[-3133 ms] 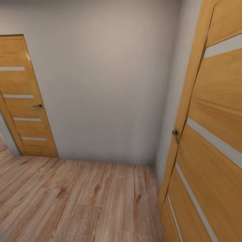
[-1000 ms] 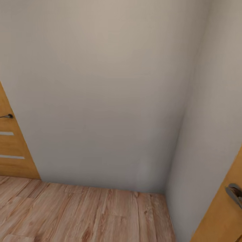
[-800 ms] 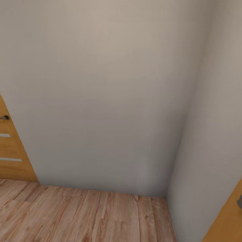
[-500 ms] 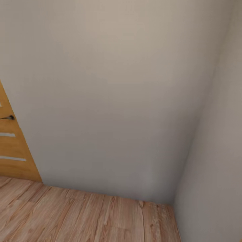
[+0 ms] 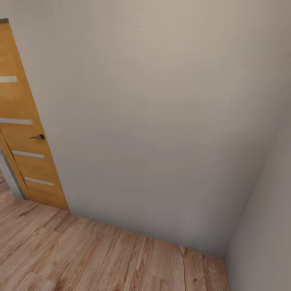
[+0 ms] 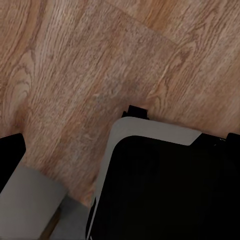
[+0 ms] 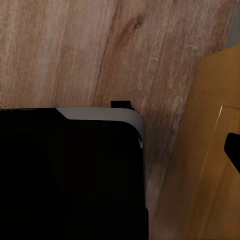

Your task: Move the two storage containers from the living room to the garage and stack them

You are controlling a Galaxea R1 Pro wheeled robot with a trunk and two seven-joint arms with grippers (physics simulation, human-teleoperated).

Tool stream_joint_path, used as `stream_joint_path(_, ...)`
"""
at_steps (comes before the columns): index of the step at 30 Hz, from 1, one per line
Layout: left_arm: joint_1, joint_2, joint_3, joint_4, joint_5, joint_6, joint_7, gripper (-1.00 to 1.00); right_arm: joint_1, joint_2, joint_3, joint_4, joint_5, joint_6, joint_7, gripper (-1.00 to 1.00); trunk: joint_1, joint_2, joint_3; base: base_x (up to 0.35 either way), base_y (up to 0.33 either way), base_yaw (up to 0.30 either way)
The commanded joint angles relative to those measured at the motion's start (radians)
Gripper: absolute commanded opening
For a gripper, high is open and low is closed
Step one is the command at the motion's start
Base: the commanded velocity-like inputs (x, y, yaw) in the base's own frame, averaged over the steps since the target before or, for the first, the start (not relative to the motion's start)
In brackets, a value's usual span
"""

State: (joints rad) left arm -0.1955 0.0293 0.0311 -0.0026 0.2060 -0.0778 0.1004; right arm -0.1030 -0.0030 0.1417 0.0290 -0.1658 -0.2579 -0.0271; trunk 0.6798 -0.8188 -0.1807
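Observation:
Neither storage container shows in these views. In the head view a plain pale wall corner (image 5: 161, 121) rises ahead over light wood-plank floor (image 5: 81, 258). The left wrist view looks down past my left gripper (image 6: 123, 144), whose dark fingertips (image 6: 11, 152) sit at opposite frame edges, wide apart with nothing between them. My right gripper (image 7: 120, 150) shows one dark fingertip (image 7: 233, 150) at the frame edge, and nothing is held there either.
An orange wooden door (image 5: 24, 133) with pale stripes and a dark handle stands at the left of the wall. My black, grey-rimmed base (image 6: 165, 190) sits on the planks. Another orange door panel (image 7: 205, 150) is close beside the base (image 7: 70, 175) on the right-arm side.
The head view has swung: the right-hand door slid out of the picture, and the left door has come further in. Nothing in the room itself moved.

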Motion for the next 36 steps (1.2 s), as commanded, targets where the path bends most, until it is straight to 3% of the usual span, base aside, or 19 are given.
stream_joint_path(1,-0.001,0.0,0.003,0.001,0.004,-0.004,0.001,1.0,-0.001,0.0,0.009,0.003,-0.009,-0.006,-0.001,1.0,0.0,-0.001,-0.001,0.001,0.0,0.267)
stream_joint_path(11,-0.001,0.001,0.003,0.001,0.005,-0.004,0.001,1.0,-0.001,0.0,0.009,0.003,-0.009,-0.006,-0.001,1.0,0.0,-0.001,0.003,0.034,0.0,0.267)
stream_joint_path(36,-0.001,0.001,0.003,0.001,0.006,-0.004,0.001,1.0,-0.001,0.0,0.009,0.003,-0.009,-0.006,-0.001,1.0,0.0,-0.001,0.004,0.24,0.0,0.267)
